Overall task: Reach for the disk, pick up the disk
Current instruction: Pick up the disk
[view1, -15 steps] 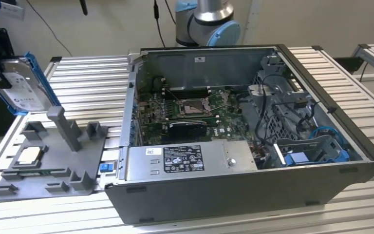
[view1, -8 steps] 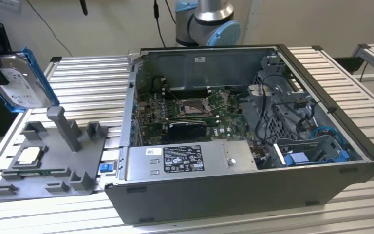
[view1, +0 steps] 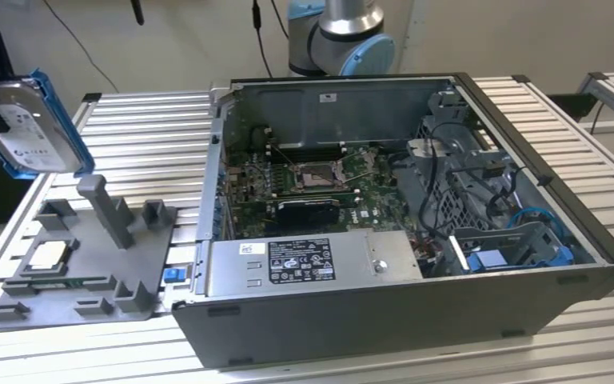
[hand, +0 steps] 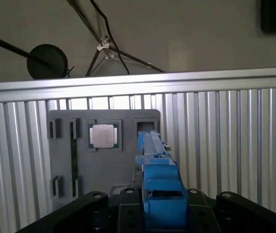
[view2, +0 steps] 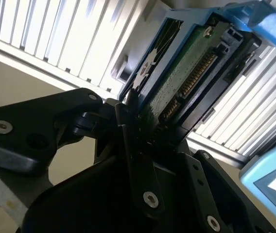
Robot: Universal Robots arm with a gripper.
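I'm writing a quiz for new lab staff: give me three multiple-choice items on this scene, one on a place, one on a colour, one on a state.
1. Relative to the computer case and the grey fixture, where is the disk? A) inside the case B) flat on the fixture C) raised in the air at the exterior view's left
2. What colour is the disk's frame? A) blue B) red C) yellow
3. How is the gripper set? A) open, clear of the disk B) shut on the disk C) shut on the fixture
Answers: 1 C, the exterior view shows it aloft; 2 A, blue plastic edges it; 3 B, in the second wrist view the fingers clamp it.
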